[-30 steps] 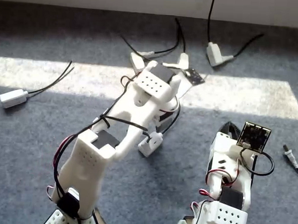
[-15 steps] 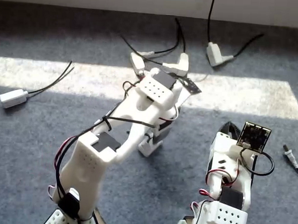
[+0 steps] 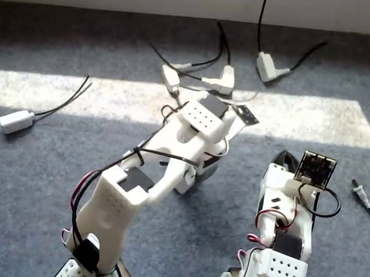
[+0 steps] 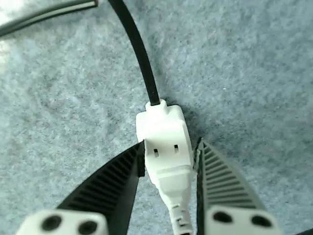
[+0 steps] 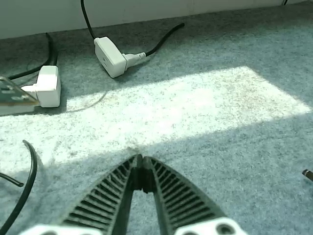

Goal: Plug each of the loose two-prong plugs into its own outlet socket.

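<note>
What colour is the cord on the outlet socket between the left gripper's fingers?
Black cord, on a white socket; clearest in the left wrist view.

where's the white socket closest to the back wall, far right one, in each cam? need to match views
High view: the far socket sits upper right, above the sunlit strip.
Right wrist view: the far socket lies ahead of the shut right hand, beyond the strip.
Left wrist view: the nearer socket instead, between the left hand's fingers.
Shared landmark: the sunlit strip.

Two arms; five white sockets on cables; one loose dark plug.
</note>
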Robot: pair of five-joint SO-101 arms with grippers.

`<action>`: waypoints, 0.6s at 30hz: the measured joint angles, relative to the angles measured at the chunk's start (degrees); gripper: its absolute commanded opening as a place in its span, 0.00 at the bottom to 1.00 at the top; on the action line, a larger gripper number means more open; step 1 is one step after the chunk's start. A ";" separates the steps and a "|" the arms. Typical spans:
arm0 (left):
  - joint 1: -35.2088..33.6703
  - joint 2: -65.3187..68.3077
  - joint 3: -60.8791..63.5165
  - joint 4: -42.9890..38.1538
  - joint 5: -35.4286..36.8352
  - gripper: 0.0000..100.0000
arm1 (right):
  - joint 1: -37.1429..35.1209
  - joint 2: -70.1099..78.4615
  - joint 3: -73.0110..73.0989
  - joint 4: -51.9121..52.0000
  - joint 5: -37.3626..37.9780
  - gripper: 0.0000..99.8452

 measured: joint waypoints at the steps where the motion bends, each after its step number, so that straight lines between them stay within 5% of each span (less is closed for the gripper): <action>1: -0.44 0.00 0.00 0.00 -0.09 0.19 | 0.00 0.00 0.00 0.00 0.00 0.01; 18: -0.09 0.00 4.48 -1.05 0.00 0.23 | 0.09 0.00 0.00 0.00 0.00 0.01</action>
